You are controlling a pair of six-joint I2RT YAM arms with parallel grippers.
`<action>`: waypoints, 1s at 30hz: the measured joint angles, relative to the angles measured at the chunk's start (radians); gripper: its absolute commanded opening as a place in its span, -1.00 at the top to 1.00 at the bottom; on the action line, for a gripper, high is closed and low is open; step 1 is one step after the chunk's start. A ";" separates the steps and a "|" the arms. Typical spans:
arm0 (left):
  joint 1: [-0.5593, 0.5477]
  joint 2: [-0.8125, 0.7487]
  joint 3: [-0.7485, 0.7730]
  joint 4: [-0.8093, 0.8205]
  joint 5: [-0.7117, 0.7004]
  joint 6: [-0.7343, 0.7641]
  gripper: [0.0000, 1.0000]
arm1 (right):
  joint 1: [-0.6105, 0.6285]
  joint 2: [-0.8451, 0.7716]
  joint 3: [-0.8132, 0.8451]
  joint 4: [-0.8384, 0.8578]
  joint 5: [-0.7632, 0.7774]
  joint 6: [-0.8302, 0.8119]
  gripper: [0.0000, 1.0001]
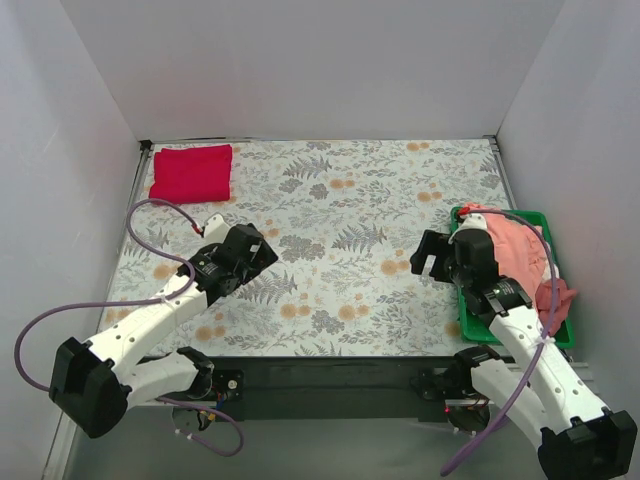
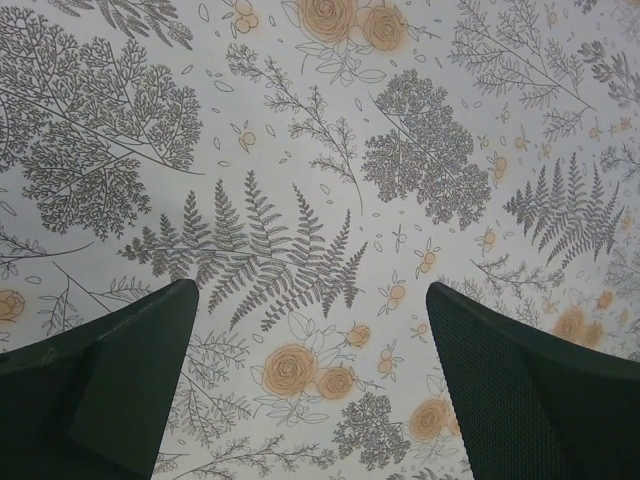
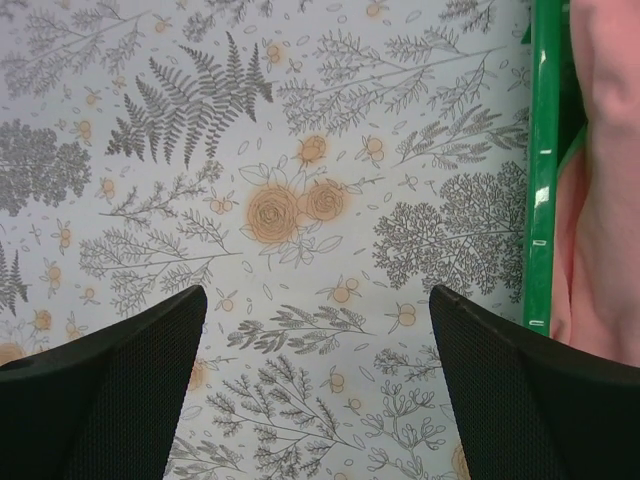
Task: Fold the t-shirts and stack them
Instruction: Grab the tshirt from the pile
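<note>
Top external view puts the work at an early-to-middle stage, by my reading. One red t-shirt [image 1: 191, 172] lies folded into a neat rectangle at about 10 o'clock on the counter [image 1: 340, 190], close to the far-left corner. It looks finished and would serve as the base of the stack, and nothing lies on top of it. At about 3 o'clock a green bin [image 1: 520, 213] sits at the counter's right edge, holding a crumpled heap of pink t-shirts [image 1: 515, 255]. I cannot tell how many garments are in that heap, though a darker pink fold hangs toward the bin's near right side. The unfolded cloth has yet to be lifted out, spread on the floral middle, folded and carried to the red one.

Left jaws hover over the counter at roughly 9 o'clock, left of centre. The left wrist view shows both fingers [image 2: 100, 390] spread wide with only the fern print between them, released and touching nothing. Right jaws hang at 9 o'clock of the bin, just beside its left wall. In the right wrist view the fingers [image 3: 110, 390] are likewise wide apart and empty, with the bin's green rim and the pink cloth at 3 o'clock of the frame. They grip nothing. I judge the right jaws best placed to reach for the heap.
</note>
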 measured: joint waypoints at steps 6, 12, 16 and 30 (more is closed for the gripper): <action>0.000 0.035 0.036 0.003 0.050 0.002 -0.96 | 0.000 0.017 0.103 0.004 0.083 -0.033 -0.97; 0.000 0.030 0.039 0.022 0.105 0.037 -0.96 | -0.031 0.177 0.311 -0.059 0.277 -0.098 -0.97; 0.000 0.006 0.039 0.053 0.152 0.071 -0.97 | -0.146 0.315 0.426 -0.092 0.316 -0.140 -0.97; 0.000 -0.022 0.026 0.099 0.185 0.105 -0.96 | -0.393 0.639 0.564 -0.151 0.217 -0.194 -0.53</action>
